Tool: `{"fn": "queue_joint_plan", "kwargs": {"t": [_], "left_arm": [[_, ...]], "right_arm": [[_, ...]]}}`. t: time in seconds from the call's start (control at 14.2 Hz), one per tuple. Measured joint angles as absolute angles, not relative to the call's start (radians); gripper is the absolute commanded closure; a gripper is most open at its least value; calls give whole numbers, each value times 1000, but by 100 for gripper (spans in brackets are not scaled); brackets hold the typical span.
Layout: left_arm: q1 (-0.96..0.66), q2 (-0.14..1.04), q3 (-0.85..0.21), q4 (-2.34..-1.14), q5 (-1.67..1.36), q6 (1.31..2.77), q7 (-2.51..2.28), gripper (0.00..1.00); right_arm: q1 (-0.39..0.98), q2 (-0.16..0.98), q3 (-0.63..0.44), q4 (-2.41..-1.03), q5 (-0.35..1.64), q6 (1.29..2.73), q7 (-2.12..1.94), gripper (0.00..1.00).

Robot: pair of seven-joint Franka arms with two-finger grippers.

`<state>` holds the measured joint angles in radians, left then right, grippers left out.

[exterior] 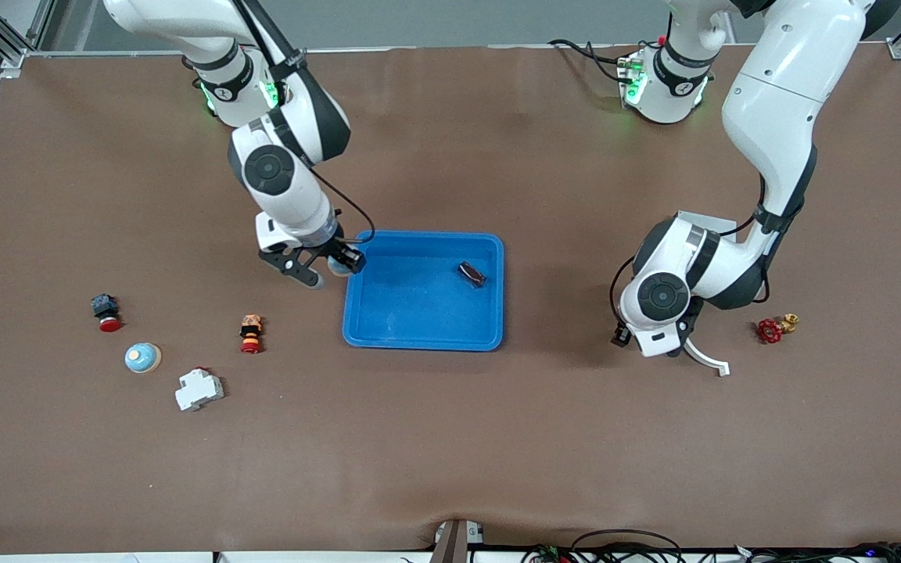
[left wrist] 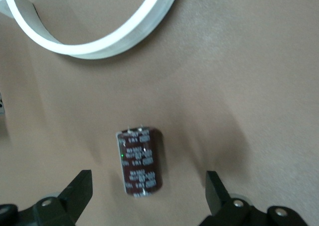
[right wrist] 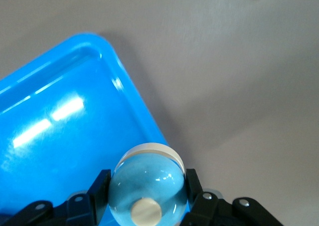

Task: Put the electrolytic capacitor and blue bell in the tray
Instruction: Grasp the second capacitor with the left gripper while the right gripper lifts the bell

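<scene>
The bright-blue tray (exterior: 423, 332) sits mid-table. A dark cylindrical part (exterior: 472, 274) that looks like a capacitor lies in it. My right gripper (exterior: 325, 266) is shut on a pale blue bell (exterior: 336, 269) and holds it over the tray's rim at the right arm's end. The right wrist view shows the bell (right wrist: 147, 183) between the fingers (right wrist: 99, 188) above the tray's corner (right wrist: 60, 136). My left gripper (exterior: 654, 344) hangs open over the table. The left wrist view shows a dark brown electrolytic capacitor (left wrist: 139, 161) lying on the table between its open fingers (left wrist: 82, 186), untouched.
A white curved strip (exterior: 707, 358) lies beside the left gripper and shows in the left wrist view (left wrist: 99, 41). A red valve (exterior: 771, 330) lies nearby. Toward the right arm's end lie a red-capped button (exterior: 106, 311), an orange part (exterior: 250, 333), another blue bell (exterior: 141, 357) and a white breaker (exterior: 199, 389).
</scene>
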<state>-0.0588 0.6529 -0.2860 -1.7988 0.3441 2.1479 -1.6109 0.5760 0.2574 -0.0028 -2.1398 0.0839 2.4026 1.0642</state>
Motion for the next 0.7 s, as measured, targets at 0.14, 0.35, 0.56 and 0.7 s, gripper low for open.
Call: {"fn": "queue_joint_plan", "kwargs": {"t": [0.14, 0.35, 0.56, 0.7], "left_arm": [[-49, 653, -286, -1799, 350, 2149, -1610, 20], [-42, 653, -286, -1799, 351, 2150, -1609, 44], [-40, 652, -286, -1798, 351, 2154, -1609, 87], [-40, 651, -287, -1797, 351, 2155, -1609, 100]], "right_arm": [[617, 273, -3, -2139, 84, 2403, 1133, 100], [659, 313, -3, -2117, 84, 2407, 1222, 100], [682, 369, -3, -2060, 84, 2410, 1290, 100], [693, 415, -3, -2010, 84, 2413, 1331, 100]]}}
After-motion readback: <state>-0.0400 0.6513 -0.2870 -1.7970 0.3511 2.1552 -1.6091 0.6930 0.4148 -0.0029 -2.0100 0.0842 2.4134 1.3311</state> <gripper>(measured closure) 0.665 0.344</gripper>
